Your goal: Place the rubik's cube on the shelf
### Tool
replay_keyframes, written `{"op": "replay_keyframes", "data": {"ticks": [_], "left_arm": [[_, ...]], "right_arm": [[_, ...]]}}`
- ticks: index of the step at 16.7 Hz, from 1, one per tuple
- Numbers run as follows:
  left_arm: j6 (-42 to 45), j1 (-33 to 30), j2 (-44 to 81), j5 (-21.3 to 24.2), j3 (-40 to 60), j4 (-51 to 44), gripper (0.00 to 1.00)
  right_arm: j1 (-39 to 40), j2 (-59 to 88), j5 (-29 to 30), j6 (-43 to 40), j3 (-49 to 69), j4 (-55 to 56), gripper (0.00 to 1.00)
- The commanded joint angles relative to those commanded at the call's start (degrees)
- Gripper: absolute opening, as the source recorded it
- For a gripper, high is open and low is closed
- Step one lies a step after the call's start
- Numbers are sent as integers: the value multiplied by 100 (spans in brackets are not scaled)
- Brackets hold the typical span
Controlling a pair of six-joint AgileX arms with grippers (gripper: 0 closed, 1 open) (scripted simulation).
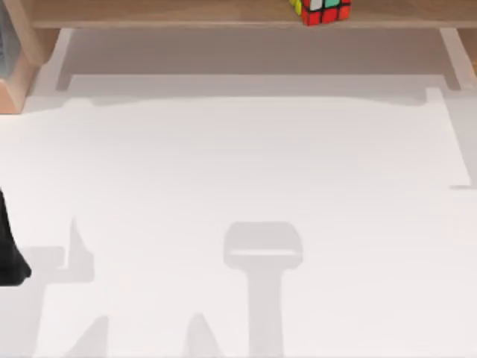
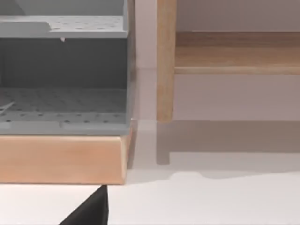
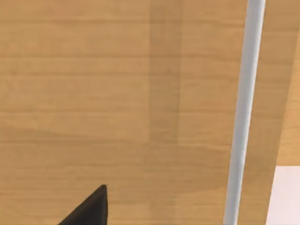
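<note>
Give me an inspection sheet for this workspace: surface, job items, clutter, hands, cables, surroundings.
Surface: white tabletop, carrying shadows.
Job items: rubik's cube sits on the shelf board at the top view's far edge, right of centre, with no hand on it.
Clutter: grey perforated rack on a wooden base, beside the shelf's wooden upright on the table's left.
Hands: left arm parked at the left edge; a dark hand tip shows in each wrist view, state not readable.
Cables: nothing seen.
Surroundings: wooden shelf at the table's far edge; wooden panel and a white pole in the right wrist view.
</note>
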Motion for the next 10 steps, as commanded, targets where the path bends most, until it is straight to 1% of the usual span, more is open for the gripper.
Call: {"op": "replay_keyframes", "data": {"ticks": [3,7,10], "left_arm": [[0,0,0,0,0,0,100],[0,0,0,0,0,0,100],[0,0,0,0,0,0,100]], "right_arm": [[187,94,187,-5,264,-177,100],[200,101,201,-5,284,-190,100],[200,101,201,-5,284,-190,77]]}}
